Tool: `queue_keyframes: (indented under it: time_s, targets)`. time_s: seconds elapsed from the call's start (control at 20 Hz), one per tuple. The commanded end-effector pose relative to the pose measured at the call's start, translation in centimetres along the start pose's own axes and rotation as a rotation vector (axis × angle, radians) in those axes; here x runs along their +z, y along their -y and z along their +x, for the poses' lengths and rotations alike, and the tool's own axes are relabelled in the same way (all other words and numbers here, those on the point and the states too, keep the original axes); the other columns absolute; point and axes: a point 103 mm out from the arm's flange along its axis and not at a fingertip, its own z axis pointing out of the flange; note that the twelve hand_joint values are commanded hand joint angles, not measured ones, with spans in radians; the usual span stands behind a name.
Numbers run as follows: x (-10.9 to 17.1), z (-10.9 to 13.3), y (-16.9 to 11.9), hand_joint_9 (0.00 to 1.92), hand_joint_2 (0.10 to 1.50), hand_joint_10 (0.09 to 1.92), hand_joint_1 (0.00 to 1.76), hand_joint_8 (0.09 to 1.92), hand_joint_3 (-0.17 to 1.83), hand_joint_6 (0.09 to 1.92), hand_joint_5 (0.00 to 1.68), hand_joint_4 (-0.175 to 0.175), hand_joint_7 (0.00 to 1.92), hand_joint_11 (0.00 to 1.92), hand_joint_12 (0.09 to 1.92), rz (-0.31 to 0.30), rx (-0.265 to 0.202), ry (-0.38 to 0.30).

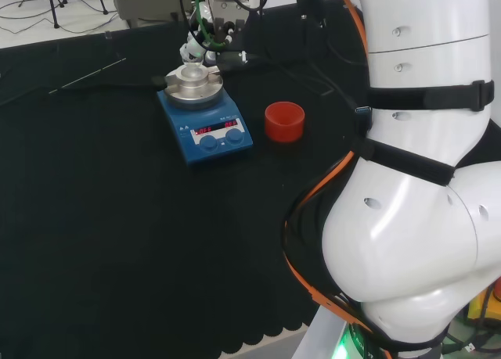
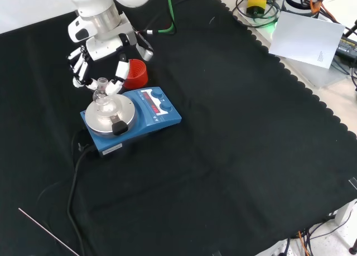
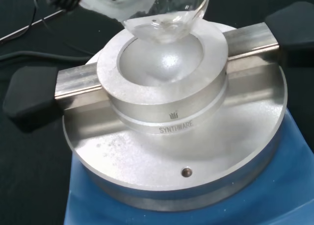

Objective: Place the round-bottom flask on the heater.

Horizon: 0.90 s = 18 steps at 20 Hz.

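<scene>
Hand (image 2: 103,55) has fingers curled round neck of round-bottom flask (image 2: 103,100), holding it above heater (image 2: 134,117). Wrist view: bulb hangs just over metal bowl (image 3: 162,63), seemingly not seated. Your move, judged: lower straight down, neck upright, bulb centred in bowl.

Even, bright overhead lighting; soft glare on the heater (image 3: 176,137) block, and the flask (image 3: 167,12) above it is blurred.

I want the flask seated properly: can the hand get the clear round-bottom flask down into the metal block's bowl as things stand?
Probably yes: the hand holds the clear round-bottom flask just above the silver block's bowl, which looks empty.
</scene>
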Motion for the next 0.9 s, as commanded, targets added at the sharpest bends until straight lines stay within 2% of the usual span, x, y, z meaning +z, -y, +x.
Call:
queue_keyframes:
  time_s: [0.05, 0.9]
  targets:
    - [-0.2, -0.2, 0.2, 0.70, 0.81, 0.52, 0.99, 0.56, 0.76, 1.33, 0.91, 0.175, 0.56, 0.18, 1.35, 0.009, 0.003, 0.006]
    - [1.3, -0.6, -0.4, 0.70, 0.80, 0.52, 0.99, 0.56, 0.77, 1.33, 0.91, 0.175, 0.55, 0.17, 1.35, 0.062, 0.016, 0.030]
